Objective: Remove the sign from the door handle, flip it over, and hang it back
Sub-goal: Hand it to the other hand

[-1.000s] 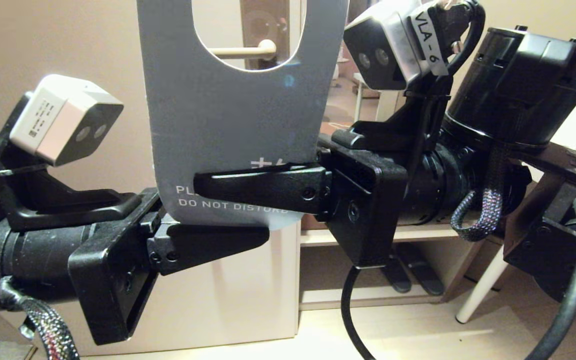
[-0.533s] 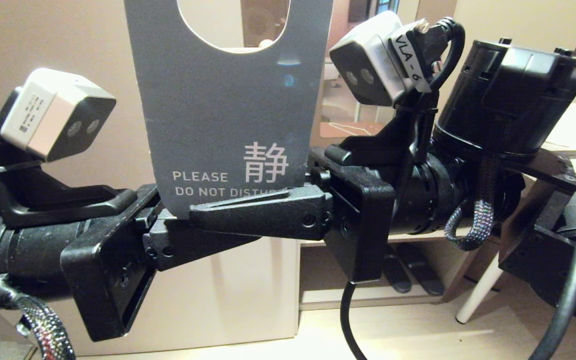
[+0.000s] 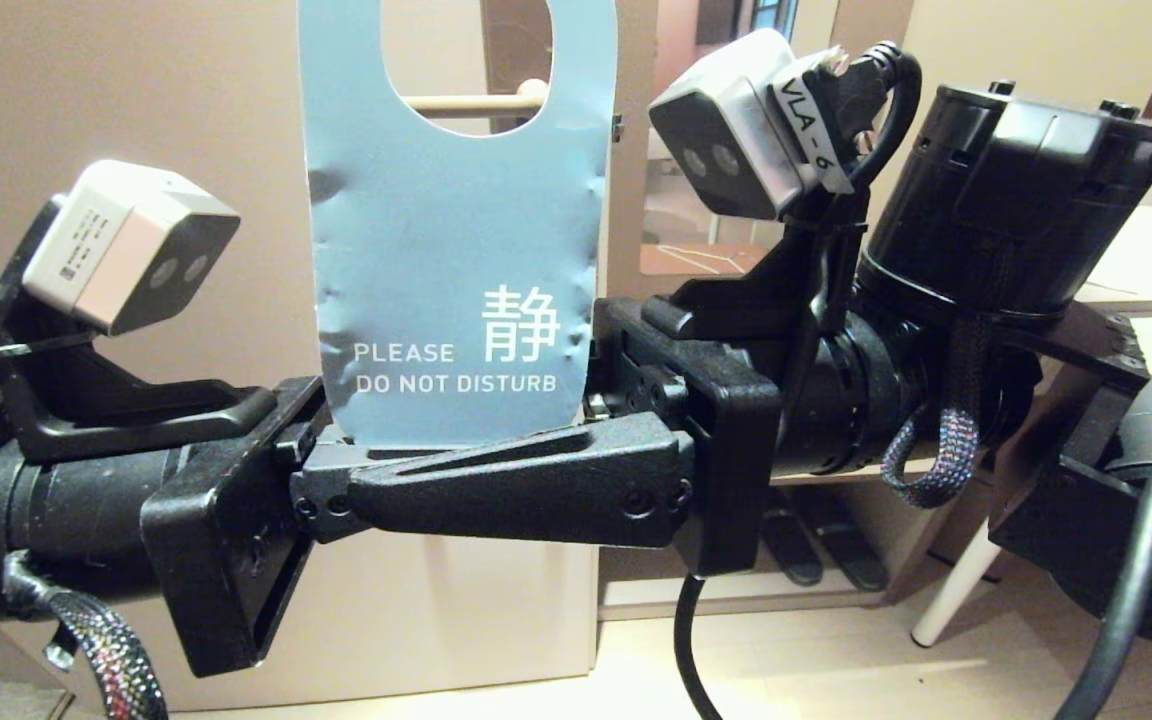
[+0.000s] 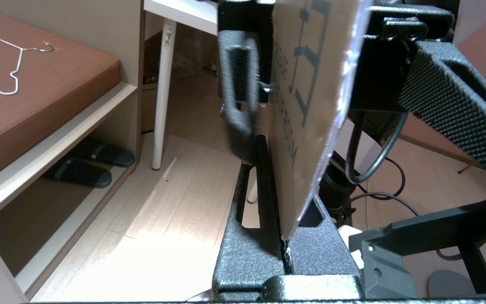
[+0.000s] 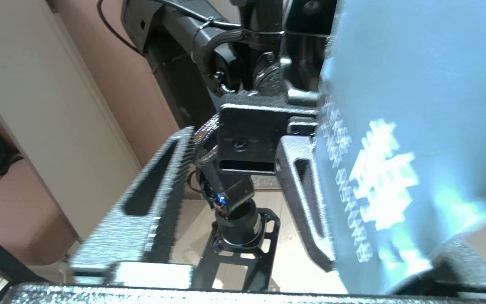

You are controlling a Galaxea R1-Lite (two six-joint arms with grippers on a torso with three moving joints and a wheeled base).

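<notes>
The sign [image 3: 456, 250] stands upright in front of me, its blue face with white "PLEASE DO NOT DISTURB" toward the head camera. Its white face with blue text [image 4: 306, 105] shows in the left wrist view. My left gripper [image 4: 279, 202] is shut on the sign's bottom edge. From the right, my right gripper [image 3: 376, 420] reaches across with its jaws open. Its near finger [image 3: 516, 485] lies below the sign's lower edge, and the far finger is hidden behind the sign. Through the sign's hole, farther back, shows the door handle [image 3: 476, 101], a cream lever.
A white wire clothes hanger [image 4: 6, 63] lies on a brown cushioned bench. Dark slippers [image 4: 95, 162] sit under it beside a white table leg [image 4: 160, 97]. A pale cabinet [image 3: 436, 600] stands below the grippers, with a low shelf [image 3: 836, 470] to its right.
The right gripper has opened and let go of the sign; its near finger dropped from over the text to below the sign's edge. The left gripper still holds the sign.
</notes>
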